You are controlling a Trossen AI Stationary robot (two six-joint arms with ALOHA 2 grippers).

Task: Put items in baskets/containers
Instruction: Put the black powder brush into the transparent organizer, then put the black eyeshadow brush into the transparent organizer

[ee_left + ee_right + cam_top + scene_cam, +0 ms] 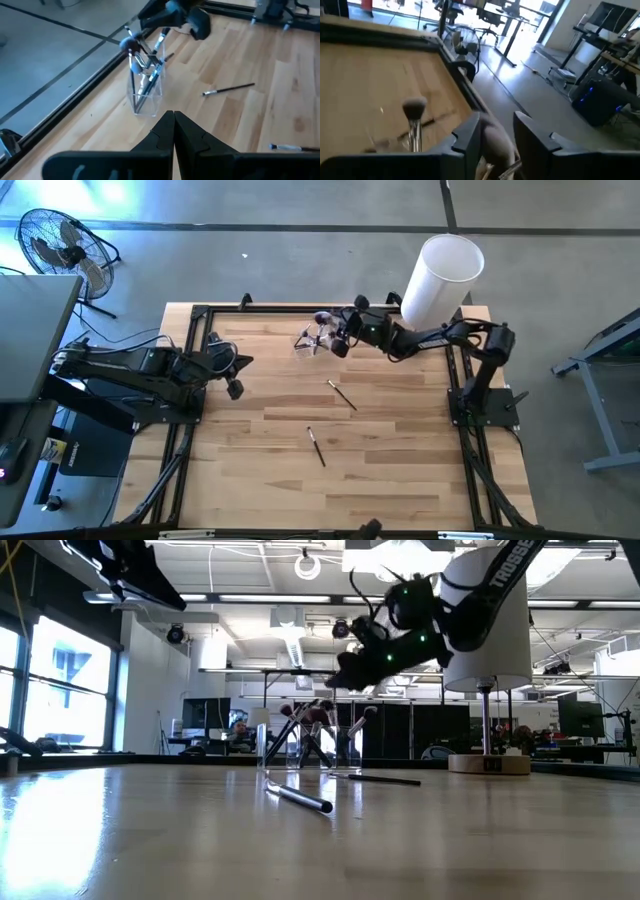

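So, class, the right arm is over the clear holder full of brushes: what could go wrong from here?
1. The clear holder is light and crowded with leaning brushes; the right gripper just above could catch one and tip it over.
2. Two loose brushes lie flat on the table; thin handles may slip or roll when grasped.
3. The left gripper, jaws shut, waits near the table's left edge; both arms reaching in together could collide.

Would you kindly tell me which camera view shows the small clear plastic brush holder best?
The left wrist view: the small clear plastic brush holder stands close and unobstructed, with brushes inside. The high view shows it small, partly under the right gripper. The low view shows it small and distant; the right wrist view barely shows it.
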